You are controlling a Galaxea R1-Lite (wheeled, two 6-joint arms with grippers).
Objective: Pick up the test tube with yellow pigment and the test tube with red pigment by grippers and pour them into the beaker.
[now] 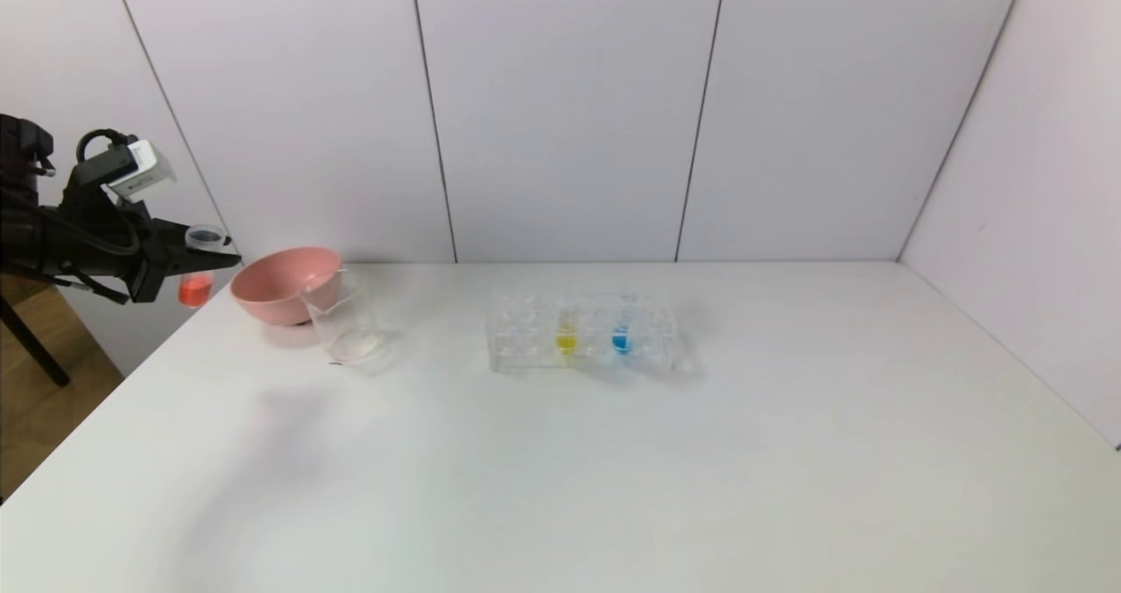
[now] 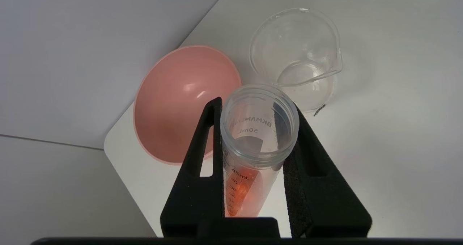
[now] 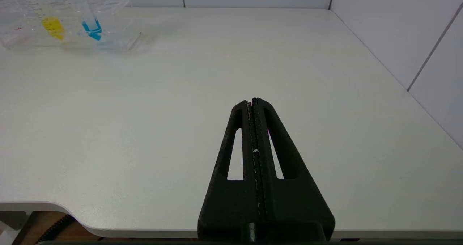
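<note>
The test tube with red pigment (image 1: 200, 271) is being held upright by the left gripper (image 1: 197, 256), whose black fingers (image 2: 202, 158) are being pressed against the tube's two sides just below its open rim. In the head view the tube is being kept in the air beyond the tabletop's left edge, near the far left corner, with its red-orange liquid gathered in the bottom. In the left wrist view the tube's mouth is being seen from above, with printed volume marks down its wall, and the pink bowl (image 2: 181, 104) and the beaker (image 2: 296, 56) are being shown beyond it on the tabletop (image 1: 560, 470). The bowl is being seen at the far left corner of the tabletop, and the beaker is standing just beside it on the side toward the middle; whether the two are touching cannot be told. The beaker is upright. The clear tube rack (image 1: 582, 330) is being seen toward the far edge near the middle of the tabletop, well apart from the beaker. The test tube with yellow pigment (image 1: 567, 337) and a tube with blue liquid (image 1: 621, 337) are standing upright in it side by side, the yellow one nearer the beaker. The right gripper (image 3: 252, 102) is being held low over the near right part of the tabletop, with its fingers pressed together on nothing.
</note>
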